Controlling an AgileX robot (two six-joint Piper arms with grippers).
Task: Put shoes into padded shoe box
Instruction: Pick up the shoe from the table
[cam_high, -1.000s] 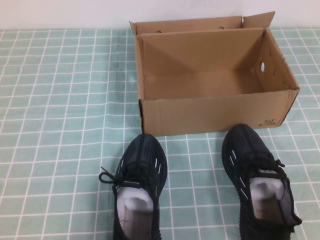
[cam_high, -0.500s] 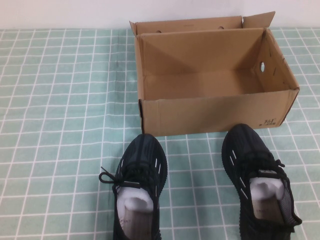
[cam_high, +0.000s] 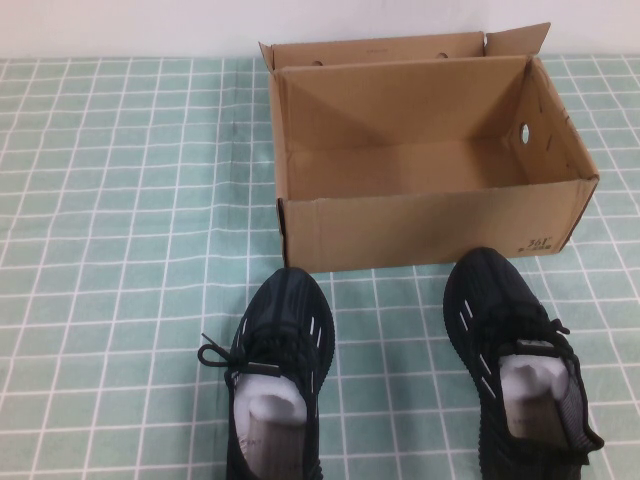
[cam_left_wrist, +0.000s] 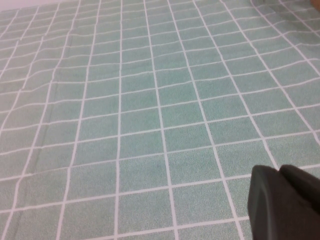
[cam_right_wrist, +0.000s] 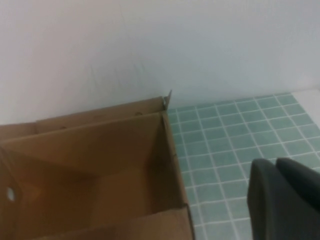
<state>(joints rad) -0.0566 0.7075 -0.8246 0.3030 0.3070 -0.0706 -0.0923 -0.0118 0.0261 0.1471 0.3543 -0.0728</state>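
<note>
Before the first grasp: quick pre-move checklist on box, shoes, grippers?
1. Brown corrugated cardboard box open, flaps up: ok.
2. Box interior free of objects: ok.
3. Both black knit lace-up sneakers on the green checked cloth on the robot's side of the box, upright: left sneaker and right sneaker: ok.
4. White paper stuffing seated in both: ok.
5. Left gripper over bare cloth, holding nothing; shut.
6. Right gripper beside the box, holding nothing; shut.
</note>
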